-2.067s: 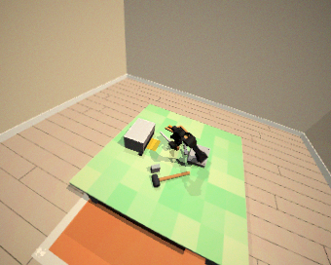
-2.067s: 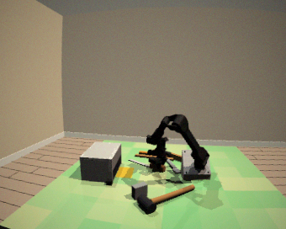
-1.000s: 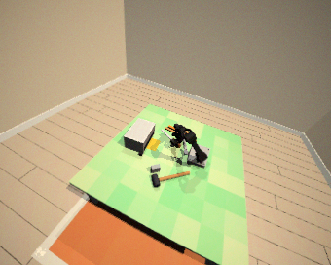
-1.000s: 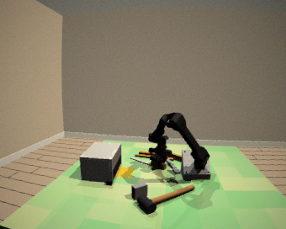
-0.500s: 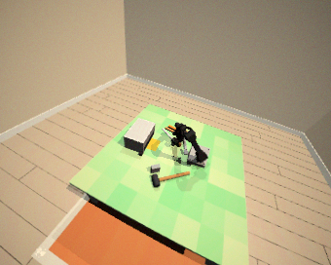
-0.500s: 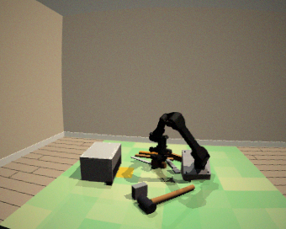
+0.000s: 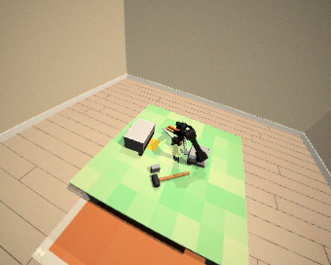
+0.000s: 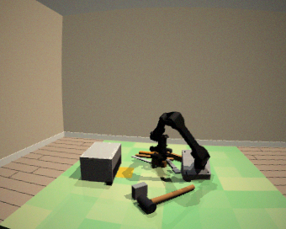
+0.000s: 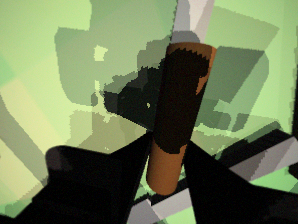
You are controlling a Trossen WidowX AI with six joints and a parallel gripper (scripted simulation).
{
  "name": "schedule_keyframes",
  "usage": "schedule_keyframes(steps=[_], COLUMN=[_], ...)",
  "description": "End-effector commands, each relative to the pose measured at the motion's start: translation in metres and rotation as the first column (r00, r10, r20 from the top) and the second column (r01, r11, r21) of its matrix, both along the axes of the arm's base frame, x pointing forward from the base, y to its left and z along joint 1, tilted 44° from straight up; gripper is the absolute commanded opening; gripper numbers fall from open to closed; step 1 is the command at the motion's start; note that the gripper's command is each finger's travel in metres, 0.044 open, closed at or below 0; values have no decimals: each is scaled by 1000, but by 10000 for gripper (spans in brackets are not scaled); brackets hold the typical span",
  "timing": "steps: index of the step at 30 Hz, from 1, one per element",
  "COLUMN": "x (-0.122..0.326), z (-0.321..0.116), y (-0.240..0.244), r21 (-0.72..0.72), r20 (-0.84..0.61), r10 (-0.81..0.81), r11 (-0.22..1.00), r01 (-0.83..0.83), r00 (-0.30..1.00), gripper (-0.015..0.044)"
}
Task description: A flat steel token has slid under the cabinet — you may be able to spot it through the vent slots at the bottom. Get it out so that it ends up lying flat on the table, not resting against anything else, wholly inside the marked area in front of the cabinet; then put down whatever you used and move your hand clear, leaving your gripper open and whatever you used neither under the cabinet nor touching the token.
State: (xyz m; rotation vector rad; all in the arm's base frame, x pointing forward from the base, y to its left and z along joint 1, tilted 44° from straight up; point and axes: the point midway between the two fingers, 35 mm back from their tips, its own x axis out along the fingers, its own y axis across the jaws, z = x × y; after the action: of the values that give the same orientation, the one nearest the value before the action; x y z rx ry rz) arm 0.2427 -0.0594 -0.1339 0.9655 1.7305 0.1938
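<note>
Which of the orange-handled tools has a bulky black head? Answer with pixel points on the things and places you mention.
The hammer (image 7: 175,176) (image 8: 173,194), lying beside the small grey block (image 7: 156,169) (image 8: 139,191). It sits apart from the other orange-handled tools (image 7: 171,129) (image 8: 146,154), which are grouped on the gripper's side.

two plain walls meet in a corner: a tan one (image 7: 53,54) (image 8: 24,76) at left and a grey-brown one (image 7: 233,58) (image 8: 180,63) across the far side. pale skirting runs along their feet. the floor (image 7: 33,170) (image 8: 41,156) is light wooden planks with dark seams. an orange patch (image 7: 106,234) with a pale border lies at the near left. the light is soft and warm.
</note>
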Motion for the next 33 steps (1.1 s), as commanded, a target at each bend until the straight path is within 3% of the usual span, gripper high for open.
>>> schedule_keyframes(steps=[1, 33], x=[1, 0], z=[-3, -16], y=[-6, -20], r21=[-10, -11], r20=[1, 2], r10=[0, 0], r11=[1000, 1000], r01=[0, 0], r00=[1000, 1000], gripper=[0, 0])
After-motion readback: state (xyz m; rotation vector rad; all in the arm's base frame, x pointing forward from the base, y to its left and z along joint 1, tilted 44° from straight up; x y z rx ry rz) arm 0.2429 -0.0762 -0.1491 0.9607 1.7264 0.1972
